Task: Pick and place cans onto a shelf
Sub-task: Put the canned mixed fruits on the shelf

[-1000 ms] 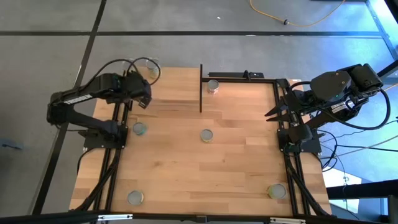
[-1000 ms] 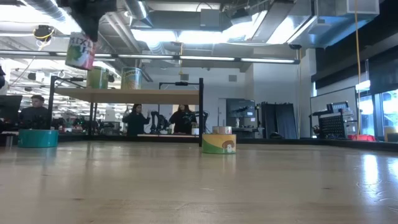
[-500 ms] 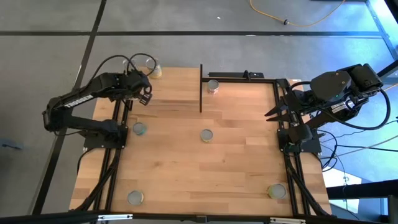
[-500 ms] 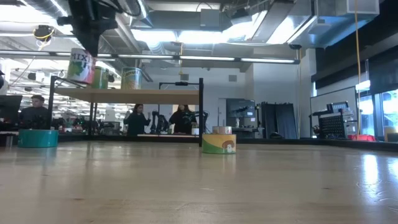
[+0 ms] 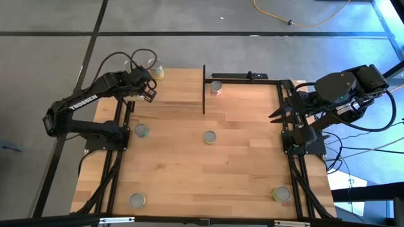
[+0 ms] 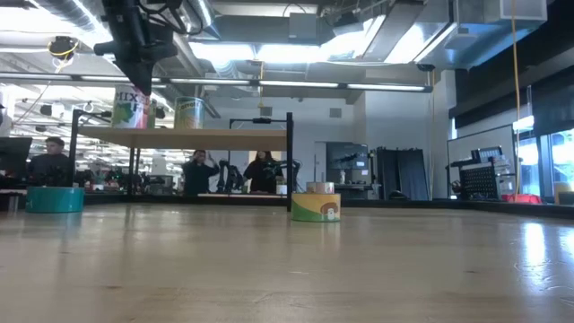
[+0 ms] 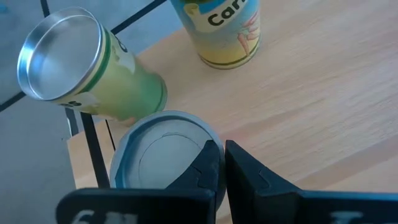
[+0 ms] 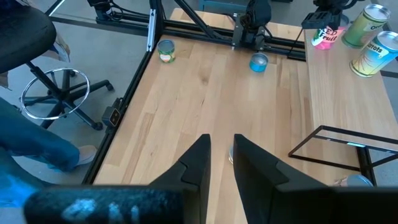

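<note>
Bright overhead strip lights [image 6: 269, 54] glare in the low view, leaving the arm [image 6: 134, 36] near silhouette. The tabletop [image 6: 287, 269] nearest the camera blurs, with sheen at right. From above, light is even, shadows soft; blue tint at far right. The close can [image 7: 165, 162] looks soft.

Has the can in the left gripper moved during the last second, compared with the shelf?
Yes. In the low view the can held by the left gripper has come down and rightward, toward the shelf top.
</note>
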